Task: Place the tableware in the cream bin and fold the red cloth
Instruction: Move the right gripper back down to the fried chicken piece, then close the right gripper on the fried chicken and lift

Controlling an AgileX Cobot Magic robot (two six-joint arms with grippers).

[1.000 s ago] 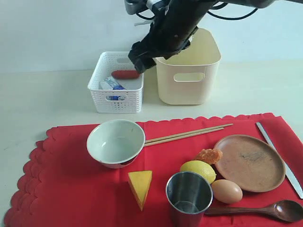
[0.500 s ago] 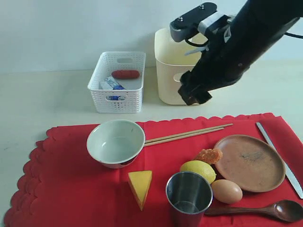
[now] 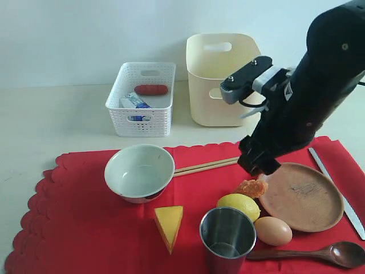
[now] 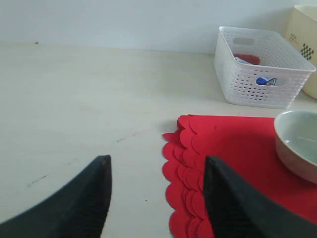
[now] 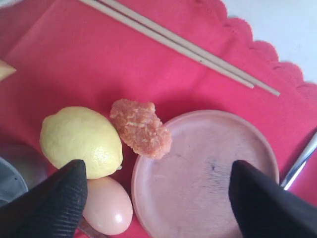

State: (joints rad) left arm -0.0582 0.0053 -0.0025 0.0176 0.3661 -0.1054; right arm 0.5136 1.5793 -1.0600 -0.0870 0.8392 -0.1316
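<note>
1. Jaws of the right gripper (image 5: 157, 168) gape wide, empty, above the brown round plate (image 5: 203, 173), which lies near the right edge of the red cloth (image 3: 85, 228).
2. Released and empty, the left gripper (image 4: 156, 168) hovers beside the cloth's left scalloped edge.
3. Beyond the cloth's far edge stands the cream bin (image 3: 219, 85).

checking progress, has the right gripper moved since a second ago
Yes. The right gripper swung from above the white basket, past the cream bin, down over the plate's edge.
</note>
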